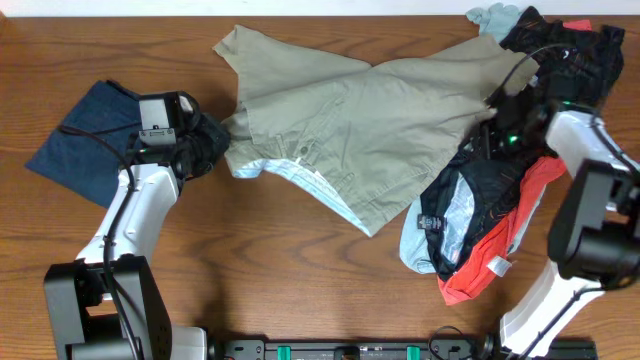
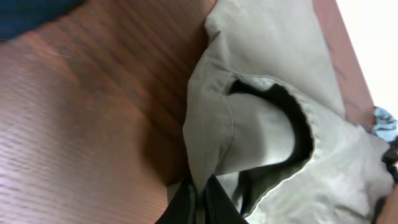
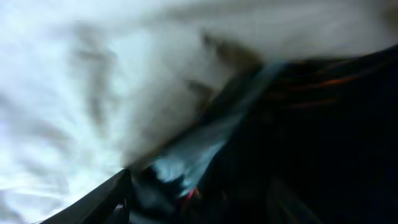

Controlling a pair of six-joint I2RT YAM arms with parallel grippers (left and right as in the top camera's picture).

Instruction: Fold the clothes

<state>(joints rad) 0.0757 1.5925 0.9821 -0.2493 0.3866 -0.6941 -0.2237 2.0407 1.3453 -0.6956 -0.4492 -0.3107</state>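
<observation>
Shorts (image 1: 380, 130) look soft, limp, best gripped at edges; left tool (image 2: 200, 198) pinches one edge; right tool (image 1: 497, 115), cannot tell.

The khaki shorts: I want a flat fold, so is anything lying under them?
Mostly the wooden table shows around the shorts, plus their own pale blue lining at the near edge. Under their middle is covered; beside the pile of dark clothes the overlap cannot be told.

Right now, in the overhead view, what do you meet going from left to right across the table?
navy blue cloth → left gripper, shut on the shorts' edge → khaki shorts → heap of dark, pale blue and orange garments. The right gripper overlaps the heap, so it is left out.
</observation>
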